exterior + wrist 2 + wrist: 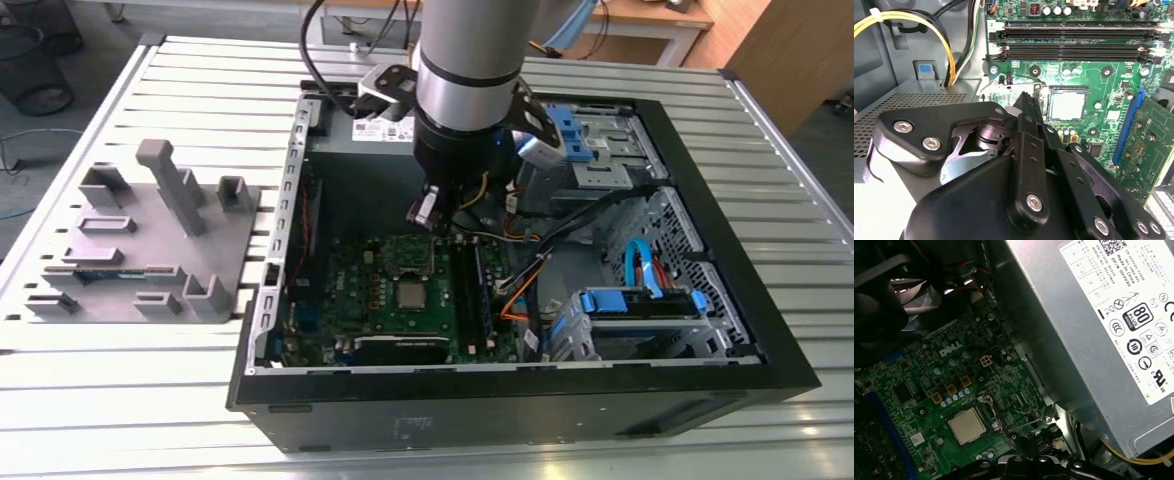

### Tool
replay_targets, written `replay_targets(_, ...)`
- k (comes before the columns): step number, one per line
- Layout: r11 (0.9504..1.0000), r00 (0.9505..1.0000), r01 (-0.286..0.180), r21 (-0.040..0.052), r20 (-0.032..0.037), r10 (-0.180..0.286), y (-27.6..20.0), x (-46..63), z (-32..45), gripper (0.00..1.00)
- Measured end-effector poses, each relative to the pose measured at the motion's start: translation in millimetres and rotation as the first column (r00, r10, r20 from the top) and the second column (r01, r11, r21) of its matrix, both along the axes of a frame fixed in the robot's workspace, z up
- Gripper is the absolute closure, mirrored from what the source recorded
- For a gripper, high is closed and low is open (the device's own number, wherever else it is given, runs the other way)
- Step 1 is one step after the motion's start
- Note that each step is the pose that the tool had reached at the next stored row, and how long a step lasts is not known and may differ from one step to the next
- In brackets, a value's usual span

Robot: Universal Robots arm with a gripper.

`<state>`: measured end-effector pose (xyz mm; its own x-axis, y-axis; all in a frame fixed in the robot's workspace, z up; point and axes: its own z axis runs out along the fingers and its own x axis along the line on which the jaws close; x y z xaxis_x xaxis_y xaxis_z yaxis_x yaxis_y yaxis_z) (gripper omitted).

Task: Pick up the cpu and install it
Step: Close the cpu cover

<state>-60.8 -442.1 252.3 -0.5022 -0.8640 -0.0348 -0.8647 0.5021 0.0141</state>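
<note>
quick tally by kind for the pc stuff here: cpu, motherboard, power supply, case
cpu: 1
green motherboard: 1
power supply: 1
pc case: 1
total: 4

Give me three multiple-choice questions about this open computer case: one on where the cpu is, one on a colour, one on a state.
1. Where is the cpu?
A. in the motherboard's socket
B. on the grey rack
C. held by the gripper

2. What colour is the motherboard?
A. red
B. green
C. white

3. How does the gripper stand to the cpu?
A. clamped on it
B. pressing its top
C. apart from it

Answers: 1 A, its silvery top sits framed by the socket in both wrist views. 2 B, the board is green in every view. 3 C, the second wrist view shows bare board between them.
</note>
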Motion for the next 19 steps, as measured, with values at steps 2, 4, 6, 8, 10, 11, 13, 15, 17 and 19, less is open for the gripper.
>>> replay_targets(2, 1.0000, 1.0000, -0.004, 0.0000, 0.0000, 0.004, -1.8, 0.0, 0.0, 0.89)
replay_targets(4, 1.0000, 1.0000, -0.007, -0.0001, 0.0000, 0.007, -3.6, 0.0, 0.1, 0.89)
replay_targets(6, 0.9999, 0.9999, -0.010, 0.0000, 0.0000, 0.010, -5.4, 0.0, 0.1, 0.89)
replay_targets(8, 0.9999, 0.9999, -0.013, 0.0000, 0.0000, 0.013, -7.2, 0.0, 0.1, 0.89)
replay_targets(10, 0.9999, 0.9999, -0.016, 0.0000, 0.0000, 0.016, -9.2, 0.0, 0.1, 0.89)
replay_targets(11, 0.9998, 0.9998, -0.017, 0.0000, 0.0000, 0.017, -10.2, 0.0, 0.1, 0.89)
replay_targets(13, 0.9998, 0.9998, -0.020, 0.0000, 0.0000, 0.020, -12.2, 0.0, 0.2, 0.89)
replay_targets(15, 0.9998, 0.9998, -0.022, 0.0000, 0.0000, 0.022, -14.3, 0.0, 0.2, 0.89)
replay_targets(17, 0.9997, 0.9997, -0.025, 0.0001, 0.0000, 0.025, -16.5, 0.0, 0.2, 0.89)
replay_targets(19, 0.9996, 0.9996, -0.027, 0.0000, 0.0000, 0.027, -18.6, 0.0, 0.3, 0.89)
